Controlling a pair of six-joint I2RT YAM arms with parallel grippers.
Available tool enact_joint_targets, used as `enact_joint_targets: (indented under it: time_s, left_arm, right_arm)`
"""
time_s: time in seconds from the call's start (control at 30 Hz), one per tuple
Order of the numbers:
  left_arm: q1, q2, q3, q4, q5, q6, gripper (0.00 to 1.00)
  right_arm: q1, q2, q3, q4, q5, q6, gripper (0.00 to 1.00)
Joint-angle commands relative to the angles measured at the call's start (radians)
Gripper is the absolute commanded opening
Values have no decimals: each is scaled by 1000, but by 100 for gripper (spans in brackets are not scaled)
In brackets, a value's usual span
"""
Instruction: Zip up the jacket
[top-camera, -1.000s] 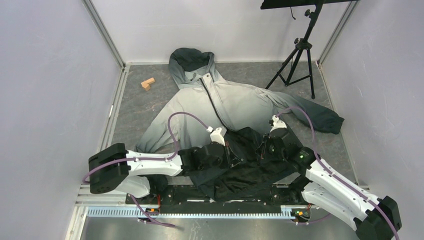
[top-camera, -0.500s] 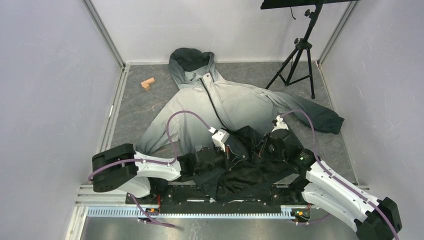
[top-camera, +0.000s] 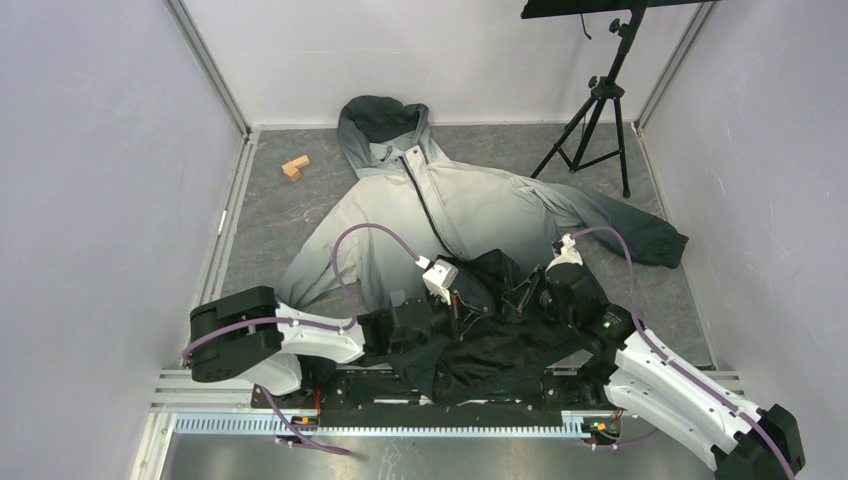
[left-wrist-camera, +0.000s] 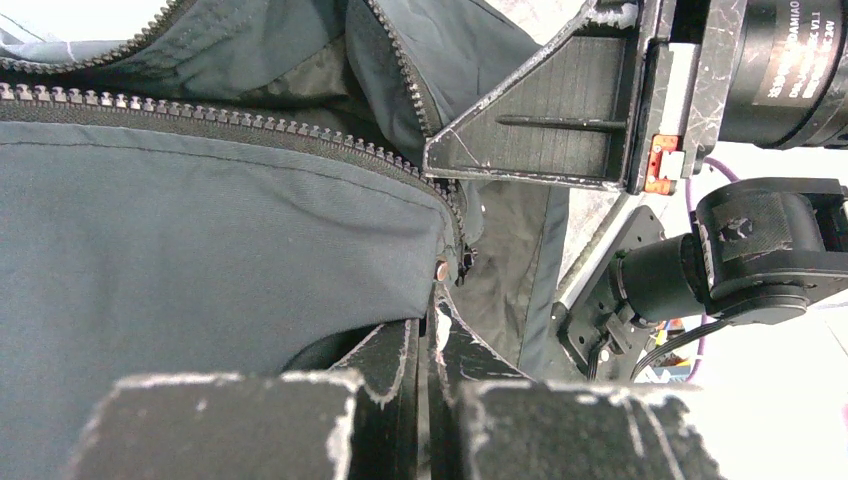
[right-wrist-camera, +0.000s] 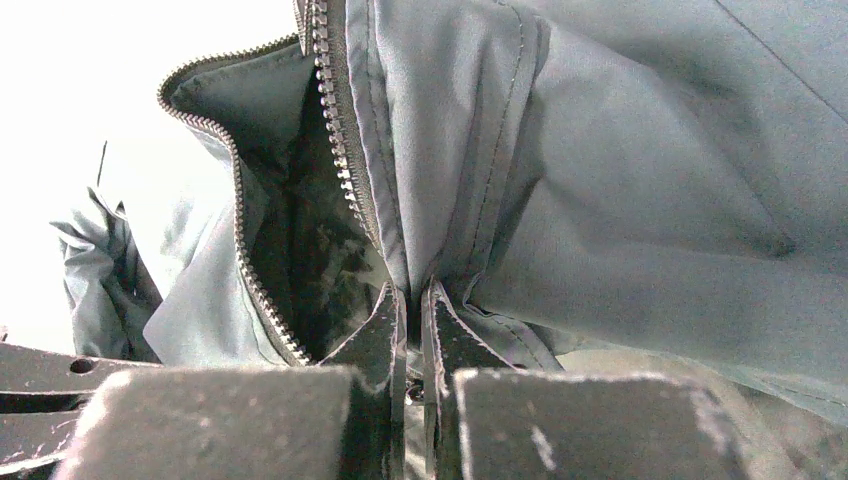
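The jacket (top-camera: 470, 205) lies flat, hood at the far side, its dark hem bunched up between my arms. Its zipper (top-camera: 432, 205) is open up by the chest and joined only at the hem end. My left gripper (top-camera: 463, 300) is shut on the hem edge; in the left wrist view (left-wrist-camera: 432, 318) it pinches the fabric just below a small copper snap (left-wrist-camera: 441, 270), at the end of the zipper teeth (left-wrist-camera: 250, 125). My right gripper (top-camera: 524, 298) is shut on the other front edge; in the right wrist view (right-wrist-camera: 413, 300) it pinches the fold beside the zipper teeth (right-wrist-camera: 335, 140).
A small wooden block (top-camera: 295, 167) lies at the far left. A black tripod (top-camera: 597, 110) stands at the far right. White walls close the sides. The right gripper's finger (left-wrist-camera: 540, 130) shows close above the left one's.
The left gripper has moved only slightly right with the hem. The right gripper has shifted slightly right and nearer. The dark hem fabric has bunched up more.
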Motion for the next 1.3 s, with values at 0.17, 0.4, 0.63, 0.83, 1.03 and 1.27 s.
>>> enact_joint_targets:
  time_s: [0.17,0.4,0.63,0.83,1.03,1.27]
  left_arm:
    - [-13,24,39,37,-66,38,2]
    - [-26,35,65,5,-122,65,2]
    - [-41,55,90,-5,-156,96,2]
    - [-49,67,109,-12,-177,112,2]
    - [-54,67,111,-15,-190,120,2]
    - [-60,53,113,-21,-205,125,2]
  right_arm:
    - [4,29,45,37,19,17,0]
    - [5,26,57,7,48,108,0]
    - [4,55,96,-45,90,162,0]
    - [5,58,109,-59,108,180,0]
    - [5,63,121,-66,118,192,0]
    - [5,78,119,-73,122,194,0]
